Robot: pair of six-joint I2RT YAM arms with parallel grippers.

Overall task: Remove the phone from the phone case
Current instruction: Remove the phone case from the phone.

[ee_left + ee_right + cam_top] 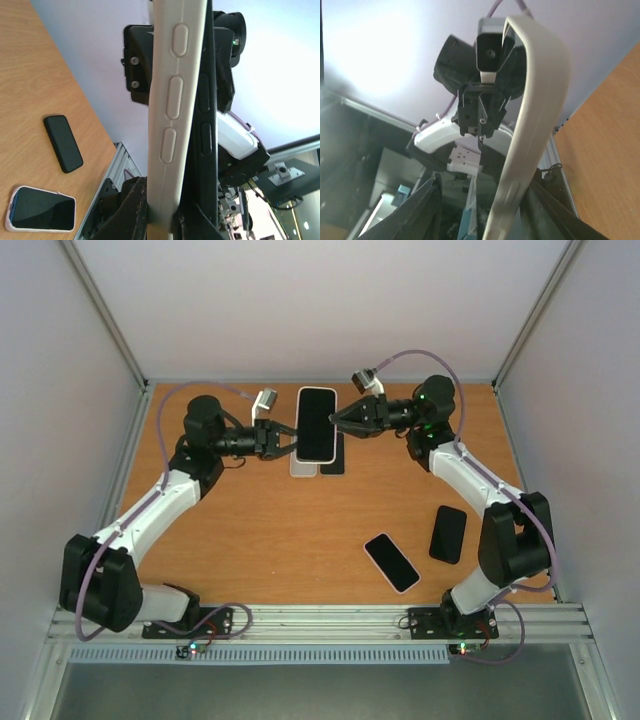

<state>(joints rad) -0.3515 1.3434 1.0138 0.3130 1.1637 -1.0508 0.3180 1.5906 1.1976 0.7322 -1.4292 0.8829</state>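
A phone with a dark screen in a beige case [315,424] is held in the air over the far middle of the table, between both grippers. My left gripper [288,440] is shut on its left long edge. In the left wrist view the beige case edge with its raised buttons [170,100] runs up from between my fingers [167,220], with a black edge [206,120] tight beside it. My right gripper [338,421] is at the right long edge. In the right wrist view the bowed beige rim [535,100] passes between its spread fingers [482,210], against the right finger.
A white item [303,470] and a black item [334,458] lie on the table under the held phone. A white-cased phone [391,562] and a black phone [448,533] lie at the near right; both show in the left wrist view [42,209] [63,143].
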